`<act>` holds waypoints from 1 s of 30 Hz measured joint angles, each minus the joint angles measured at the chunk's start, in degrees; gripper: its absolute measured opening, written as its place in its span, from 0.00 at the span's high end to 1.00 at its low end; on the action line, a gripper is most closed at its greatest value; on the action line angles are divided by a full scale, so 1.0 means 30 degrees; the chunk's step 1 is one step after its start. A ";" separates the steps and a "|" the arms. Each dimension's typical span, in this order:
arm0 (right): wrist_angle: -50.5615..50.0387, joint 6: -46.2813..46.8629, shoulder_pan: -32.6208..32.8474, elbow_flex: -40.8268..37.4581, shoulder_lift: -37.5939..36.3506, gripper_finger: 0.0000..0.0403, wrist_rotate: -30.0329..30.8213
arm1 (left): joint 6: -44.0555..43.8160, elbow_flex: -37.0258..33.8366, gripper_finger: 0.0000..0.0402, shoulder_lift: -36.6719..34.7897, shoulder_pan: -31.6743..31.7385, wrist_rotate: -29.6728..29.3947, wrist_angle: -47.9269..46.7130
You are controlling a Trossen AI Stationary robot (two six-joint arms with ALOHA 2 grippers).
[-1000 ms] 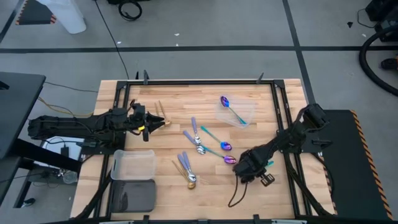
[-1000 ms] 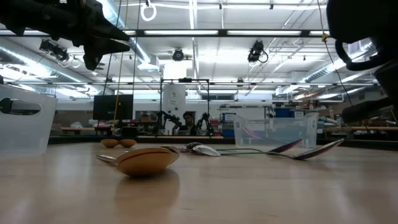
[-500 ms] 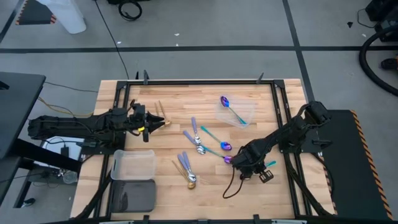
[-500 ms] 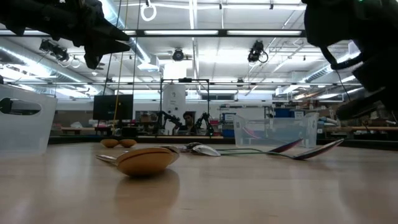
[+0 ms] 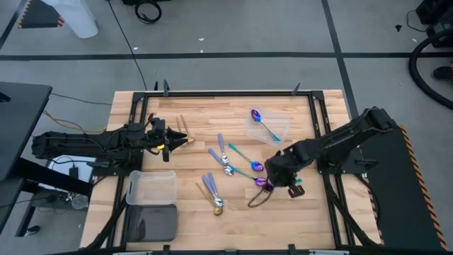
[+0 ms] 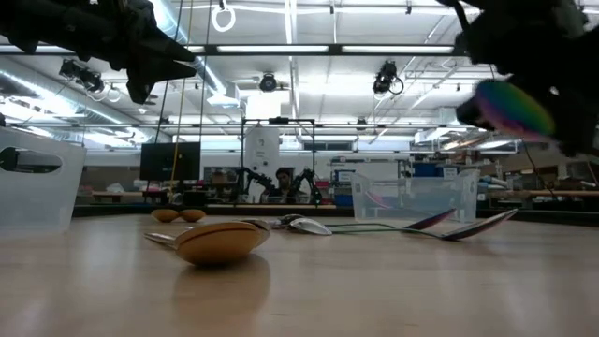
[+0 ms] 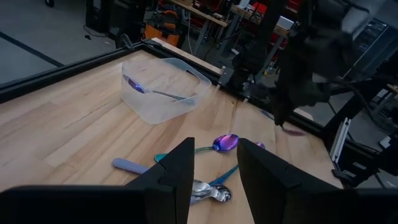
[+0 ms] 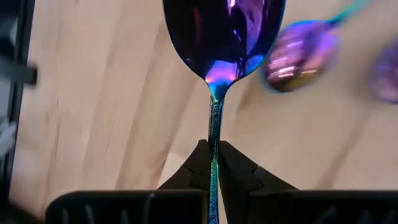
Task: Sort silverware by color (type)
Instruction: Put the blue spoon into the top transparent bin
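Left gripper [image 5: 172,141]: being held parted at table's left, fingers [image 7: 180,165] apart. Iridescent spoon [image 8: 221,37]: 1, being gripped by its teal handle, lifted above table's right, in clenched right gripper [image 8: 213,163].

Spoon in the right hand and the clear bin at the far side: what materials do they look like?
Spoon pinched in the right hand: looks like polished metal with an iridescent purple-blue coating, going by its mirror-like reflections; the slim teal stem appears embossed. Clear bin: likely thin translucent plastic, since the wooden table and the spoon inside show through its frosted walls.
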 joint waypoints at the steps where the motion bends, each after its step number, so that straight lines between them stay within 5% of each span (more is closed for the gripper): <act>1: 0.0170 0.0170 -0.0281 0.0000 -0.0236 0.94 0.0088 | -0.0001 0.0000 0.68 0.0000 0.0000 -0.0002 0.0000; 15: 0.1561 0.1097 -0.3113 0.0007 -0.0982 0.94 -0.0245 | -0.0007 0.0000 0.68 0.0000 0.0000 -0.0002 0.0000; 30: 0.1803 0.1683 -0.3625 0.0007 -0.0982 0.94 -0.1299 | -0.0015 0.0000 0.68 0.0000 -0.0001 -0.0002 -0.0006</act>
